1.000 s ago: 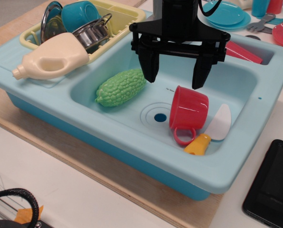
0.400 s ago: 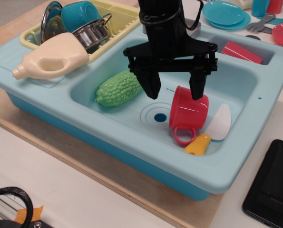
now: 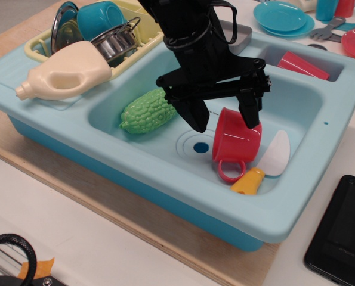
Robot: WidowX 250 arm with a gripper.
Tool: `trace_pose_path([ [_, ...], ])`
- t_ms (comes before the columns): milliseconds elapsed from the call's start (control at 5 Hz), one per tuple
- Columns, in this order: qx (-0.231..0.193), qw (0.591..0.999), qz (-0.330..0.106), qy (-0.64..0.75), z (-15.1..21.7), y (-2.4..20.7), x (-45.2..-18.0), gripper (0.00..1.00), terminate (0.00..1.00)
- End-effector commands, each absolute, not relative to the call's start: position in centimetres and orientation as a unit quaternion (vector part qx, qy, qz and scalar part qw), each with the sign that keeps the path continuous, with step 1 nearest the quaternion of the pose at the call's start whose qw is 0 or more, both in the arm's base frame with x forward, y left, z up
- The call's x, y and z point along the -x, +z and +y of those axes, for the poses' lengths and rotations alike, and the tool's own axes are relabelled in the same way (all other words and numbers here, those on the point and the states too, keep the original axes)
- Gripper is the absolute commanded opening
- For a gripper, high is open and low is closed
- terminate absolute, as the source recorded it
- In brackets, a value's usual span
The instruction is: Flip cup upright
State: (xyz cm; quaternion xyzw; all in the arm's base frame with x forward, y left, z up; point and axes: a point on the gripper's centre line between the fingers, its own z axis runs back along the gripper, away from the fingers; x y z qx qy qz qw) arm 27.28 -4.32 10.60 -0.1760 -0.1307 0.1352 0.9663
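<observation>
The red toy cup lies on its side in the light blue sink basin, its loop handle pointing toward the front. My black gripper is open and has come down over the cup. One finger stands to the cup's left, near the drain. The other finger is at the cup's top right edge. The jaws straddle the cup without closing on it.
A green bumpy gourd lies at the basin's left. A white and yellow toy knife lies right of the cup. A red tumbler lies in the back right. A yellow rack holds pots and a teal cup; a cream bottle lies beside it. A black phone is at right.
The gripper has dropped lower into the basin and tilted, moving from above the cup to straddling it. The cup has not moved.
</observation>
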Motion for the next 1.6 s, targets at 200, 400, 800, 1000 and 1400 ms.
trace_pose_path([
  [200, 0.212, 0.955, -0.152, 0.143, -4.9, 10.4, -28.3, 0.00, 0.00],
  [400, 0.222, 0.953, -0.145, 0.145, -5.0, 9.9, -28.7, 0.00, 0.00],
  [800, 0.155, 0.972, -0.131, 0.115, -4.9, 10.2, -28.9, 0.00, 0.00],
  [1000, 0.046, 0.987, -0.116, 0.102, -5.0, 11.3, -28.6, 0.00, 0.00],
  [1400, -0.031, 0.990, -0.070, 0.118, -4.7, 10.5, -27.5, 0.00, 0.00],
])
